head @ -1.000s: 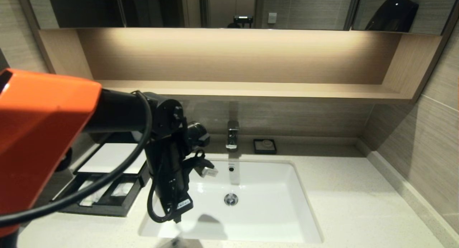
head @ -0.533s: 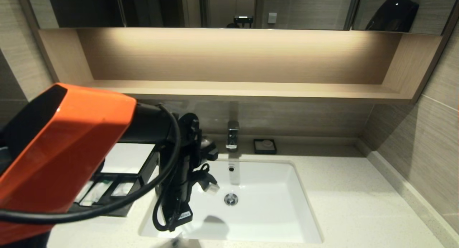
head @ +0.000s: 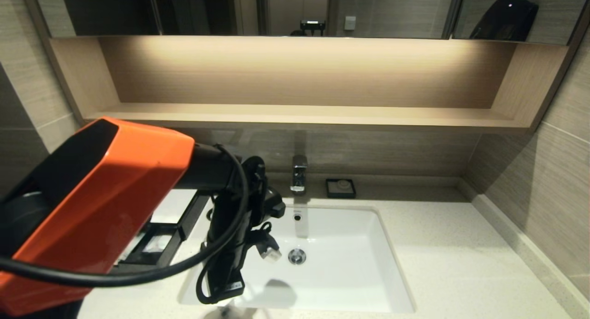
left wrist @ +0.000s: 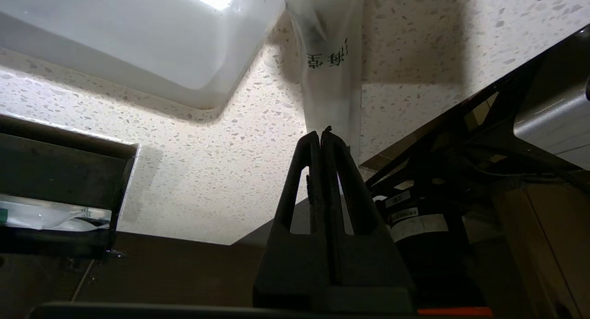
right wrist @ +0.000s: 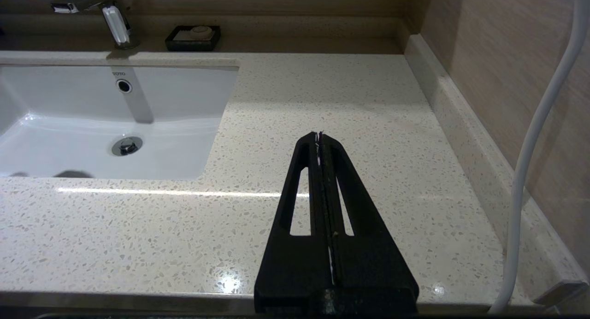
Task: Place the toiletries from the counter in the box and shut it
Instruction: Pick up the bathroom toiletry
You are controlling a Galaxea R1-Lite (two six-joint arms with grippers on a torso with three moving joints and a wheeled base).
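Head view left arm (head: 92,208) hides most of box (head: 159,245), left fingers (left wrist: 321,137) closed above packet (left wrist: 329,79), right fingers (right wrist: 319,137) closed empty

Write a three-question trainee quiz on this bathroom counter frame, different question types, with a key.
1. True or false: the left gripper is shut on a plastic-wrapped packet.
2. The box drawer is: A) pulled out, B) pushed in, C) removed.
3. Fill in: the soap dish sits behind the basin, beside the ____.

Key: 1 false; 2 A; 3 faucet.
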